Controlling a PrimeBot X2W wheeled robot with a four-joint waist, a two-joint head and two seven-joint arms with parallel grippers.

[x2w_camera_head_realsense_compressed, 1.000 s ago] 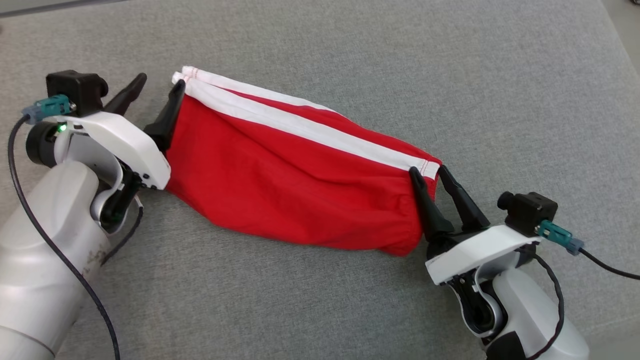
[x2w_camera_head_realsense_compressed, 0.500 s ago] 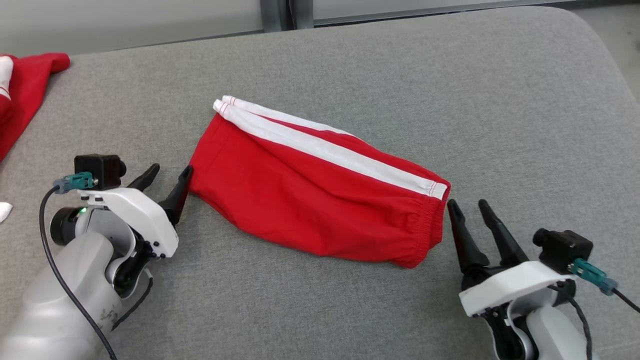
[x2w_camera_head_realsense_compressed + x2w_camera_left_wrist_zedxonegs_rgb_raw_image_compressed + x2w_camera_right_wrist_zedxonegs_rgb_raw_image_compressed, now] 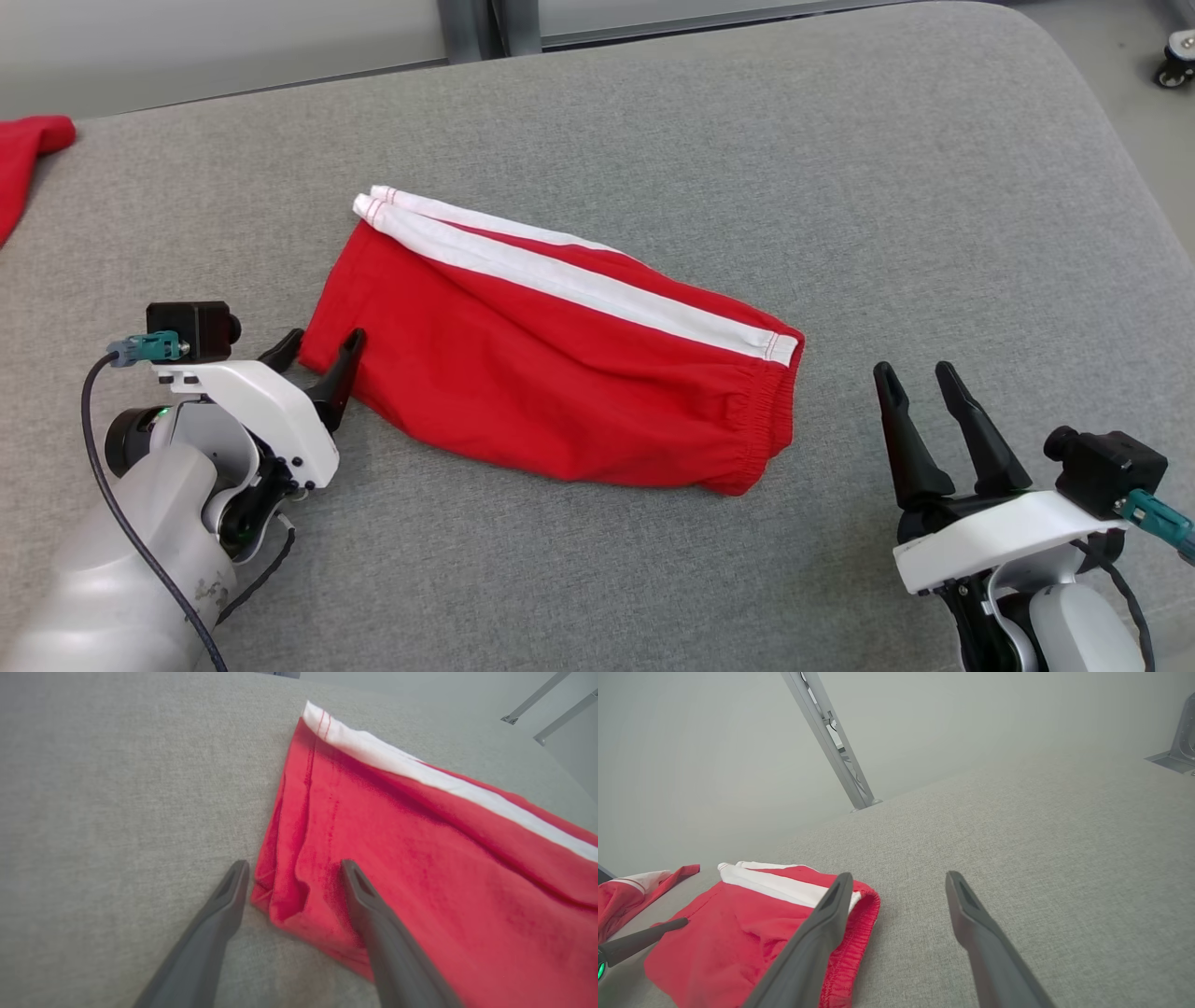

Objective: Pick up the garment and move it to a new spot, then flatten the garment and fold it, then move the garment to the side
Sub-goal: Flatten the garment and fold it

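I'm seeing both hands spread wide, gripping nothing: left hand straddling a corner of the garment, right hand sitting nearby.

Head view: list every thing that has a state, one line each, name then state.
red garment: folded, lying flat on the grey surface, not gripped.
left gripper: open, fingers astride the garment's near corner.
right gripper: open, apart from the garment, beside its gathered end.
other red cloth: lying at the far left edge, partly out of frame.
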